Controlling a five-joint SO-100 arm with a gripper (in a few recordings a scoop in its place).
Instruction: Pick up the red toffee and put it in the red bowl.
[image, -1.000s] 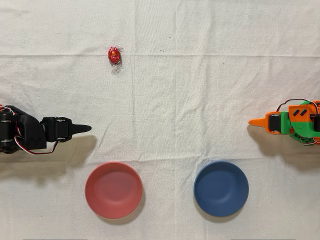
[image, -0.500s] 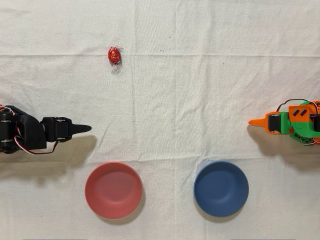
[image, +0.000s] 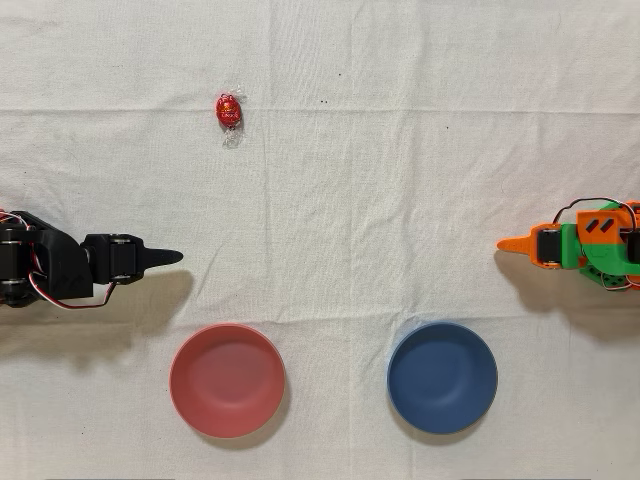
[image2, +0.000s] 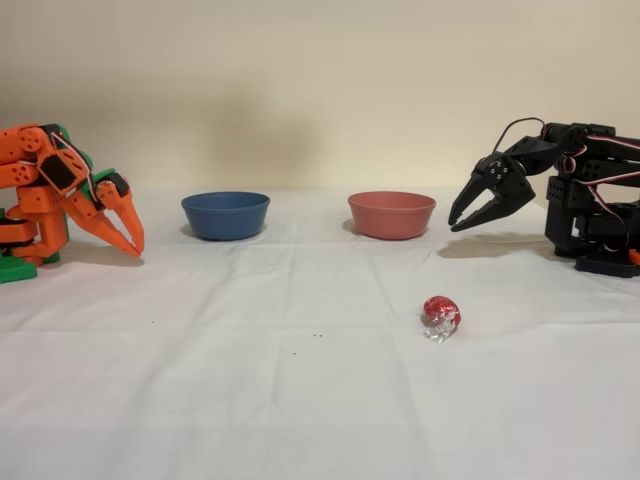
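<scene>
The red toffee lies alone on the cloth, at about one o'clock from the black gripper in the overhead view, well apart. Its jaws are shut, empty. It should drop straight over the foil, avoiding the crinkly ends, then swing round to the red bowl.

Toffee: a small oval sweet in shiny red foil with clear crinkled wrapper ends. It lay on the white cloth, unheld, well apart from both bowls. In the overhead view it sat toward the top, left of centre.

Red bowl: round, shallow, matte salmon-red, plain. It stood upright and held nothing. In the overhead view it sat at lower left, almost directly below the toffee.
</scene>
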